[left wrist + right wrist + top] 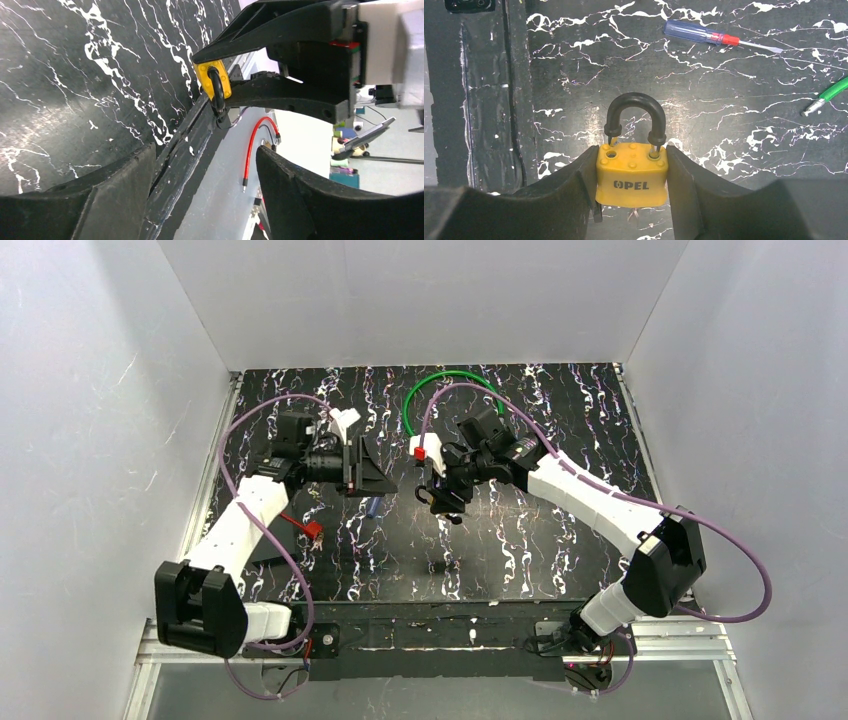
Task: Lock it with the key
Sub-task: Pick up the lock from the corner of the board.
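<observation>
White walls close round a black table (500, 560) veined with white, both arms reaching over it from its near edge. Over the table's middle the right gripper (631, 167) pinches the lock (631, 182) by its two sides, one finger pressed to each flank. The yellow face points at the wrist camera and reads "OPEL" in black letters. Its dark shackle (635, 107) stands raised above the body. The fingers (569, 200) leave the lock's lower corners in view. A small pale scrap shows under its bottom edge, too small to name, so I cannot say where the key is. The left gripper (205, 200) faces the lock from the left with its fingers spread wide and nothing between them. In its own camera the lock appears edge-on, well apart from those fingers. A blue-handled screwdriver (704, 34) with a red collar lies flat on the table near the middle. A green cable (440, 385) loops by the far edge, and a red piece (312, 530) sits toward the left edge beside the left arm.
</observation>
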`<state>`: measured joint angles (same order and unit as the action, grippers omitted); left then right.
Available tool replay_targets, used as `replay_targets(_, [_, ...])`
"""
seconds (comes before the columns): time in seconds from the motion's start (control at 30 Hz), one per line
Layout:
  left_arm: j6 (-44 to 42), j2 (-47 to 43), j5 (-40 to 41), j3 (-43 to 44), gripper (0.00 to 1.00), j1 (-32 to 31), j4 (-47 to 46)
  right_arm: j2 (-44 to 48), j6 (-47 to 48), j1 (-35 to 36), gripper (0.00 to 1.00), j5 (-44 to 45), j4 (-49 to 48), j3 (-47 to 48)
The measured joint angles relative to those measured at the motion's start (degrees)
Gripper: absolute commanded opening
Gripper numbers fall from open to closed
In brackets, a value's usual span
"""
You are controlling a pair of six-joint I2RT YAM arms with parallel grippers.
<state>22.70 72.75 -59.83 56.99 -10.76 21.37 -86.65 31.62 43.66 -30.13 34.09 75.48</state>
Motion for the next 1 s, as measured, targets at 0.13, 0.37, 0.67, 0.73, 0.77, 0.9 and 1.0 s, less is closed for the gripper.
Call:
replay_targets(0.13, [2.4, 2.6, 0.5, -1.0, 0.61, -3.0, -2.2, 0.0, -0.6, 0.4, 0.47, 0.1, 0.0, 0.0])
replay_targets(0.37, [4.3, 3.5, 1.7, -1.5, 0.47, -7.1, -4.0, 0.0, -1.2, 1.8, 0.47, 0.0, 0.0, 0.0])
replay_targets(0.67, [4.8, 6.2, 2.3, -1.5, 0.37, -9.9, -4.7, -0.1, -1.2, 3.3, 0.48, 0.4, 0.3, 0.0])
replay_targets(0.73, [4.9, 6.3, 2.3, -1.5, 0.36, -10.1, -4.7, -0.1, -1.2, 3.5, 0.48, 0.5, 0.5, 0.0])
replay_targets(0.77, [4.9, 6.4, 2.2, -1.5, 0.36, -10.3, -4.7, -0.1, -1.1, 3.6, 0.48, 0.7, 0.5, 0.0])
replay_targets(0.9, [4.9, 7.1, 2.2, -1.5, 0.31, -10.6, -4.7, -0.2, -0.9, 4.3, 0.48, 1.6, 0.5, 0.0])
replay_targets(1.0, [4.8, 7.7, 2.1, -1.5, 0.16, -11.0, -4.7, -0.7, -0.6, 4.7, 0.49, 2.0, 0.7, 0.0])
